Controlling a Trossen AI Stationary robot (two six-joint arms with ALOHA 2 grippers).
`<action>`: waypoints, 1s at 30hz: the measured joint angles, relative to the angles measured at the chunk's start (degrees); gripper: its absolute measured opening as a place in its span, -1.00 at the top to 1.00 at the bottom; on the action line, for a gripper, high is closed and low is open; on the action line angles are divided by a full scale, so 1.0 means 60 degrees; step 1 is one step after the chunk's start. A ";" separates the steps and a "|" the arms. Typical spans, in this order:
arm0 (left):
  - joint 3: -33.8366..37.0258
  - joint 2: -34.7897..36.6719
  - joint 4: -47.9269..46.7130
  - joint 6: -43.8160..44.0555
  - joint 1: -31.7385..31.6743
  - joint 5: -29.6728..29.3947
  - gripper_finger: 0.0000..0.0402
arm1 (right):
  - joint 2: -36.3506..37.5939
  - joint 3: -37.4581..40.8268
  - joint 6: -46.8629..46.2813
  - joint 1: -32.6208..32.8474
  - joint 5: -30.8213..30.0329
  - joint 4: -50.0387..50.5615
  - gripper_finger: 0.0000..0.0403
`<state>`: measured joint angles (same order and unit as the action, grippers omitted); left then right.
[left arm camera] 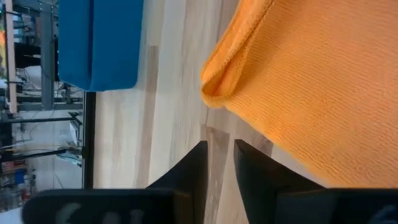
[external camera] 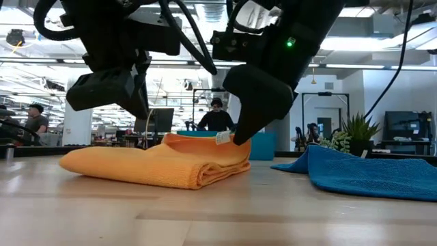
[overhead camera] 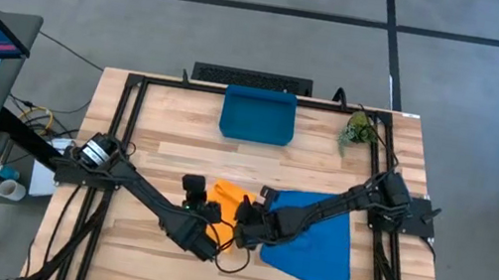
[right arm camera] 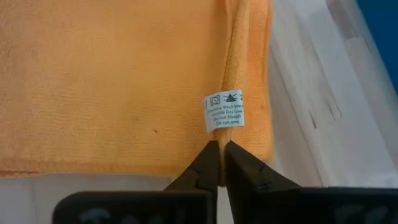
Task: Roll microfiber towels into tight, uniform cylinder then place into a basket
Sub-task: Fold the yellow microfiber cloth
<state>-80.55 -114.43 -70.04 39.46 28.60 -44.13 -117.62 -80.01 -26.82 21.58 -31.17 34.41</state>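
Our right gripper (right arm camera: 220, 163) had its fingers nearly closed, pinching the orange towel (right arm camera: 112, 81) at its hem, just short of the white care label (right arm camera: 225, 111). Our left gripper (left arm camera: 219, 171) stood slightly open with nothing between its fingers, the towel's folded edge just ahead. Farther off lay the blue towel (overhead camera: 315, 233), then the basket (overhead camera: 258, 114). With only the right pinch holding, we judged the fold could slump into an uneven roll.

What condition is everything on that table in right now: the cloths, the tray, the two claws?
Orange towel: folded flat, not rolled.
Blue towel: spread flat.
Basket: empty.
Left gripper: slightly open, beside the orange towel, holding nothing.
Right gripper: pinching the orange towel's edge by its label.
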 joint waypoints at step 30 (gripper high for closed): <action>0.0490 0.0000 0.4111 -0.2265 0.0365 0.1639 0.49 | 0.1386 0.0038 -0.0862 0.1436 -0.0313 0.2507 0.32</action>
<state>-77.61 -114.43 -45.37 25.88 30.79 -34.30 -109.31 -79.78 -31.99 30.19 -33.05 49.45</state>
